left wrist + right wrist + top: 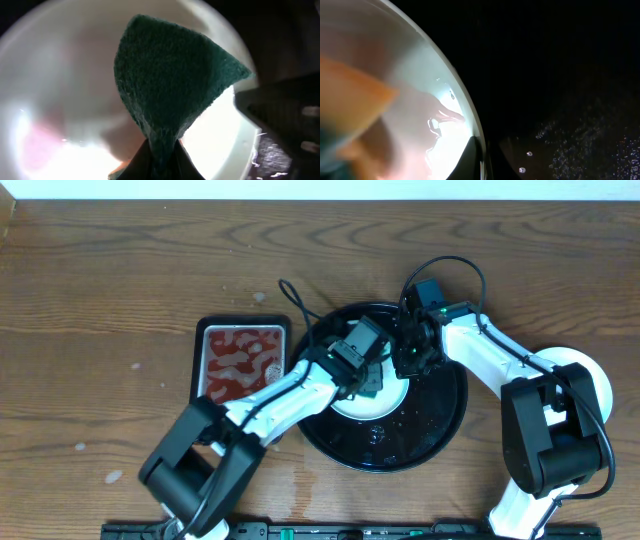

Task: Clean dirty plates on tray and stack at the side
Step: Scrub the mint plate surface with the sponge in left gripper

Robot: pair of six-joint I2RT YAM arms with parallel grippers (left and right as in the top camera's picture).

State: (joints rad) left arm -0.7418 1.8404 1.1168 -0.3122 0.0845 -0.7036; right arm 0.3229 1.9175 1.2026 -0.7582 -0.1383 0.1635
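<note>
Mid-scrub: left gripper (162, 162) pinches a green scouring pad (170, 85) onto the plate (50, 100) beneath. Right gripper (482, 160) clamps its rim. Stacking seemingly not yet done.

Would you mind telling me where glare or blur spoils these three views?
Overhead: sharp, evenly lit, small glints on the tray. Left wrist: plate washed out by glare, sponge clear. Right wrist: glare near the plate's rim, tray almost black, an orange blur at left out of focus.

dark green scouring pad (170, 85), pale plate (60, 90), glossy black tray (445, 418), brown wood-grain tabletop (100, 280)
</note>
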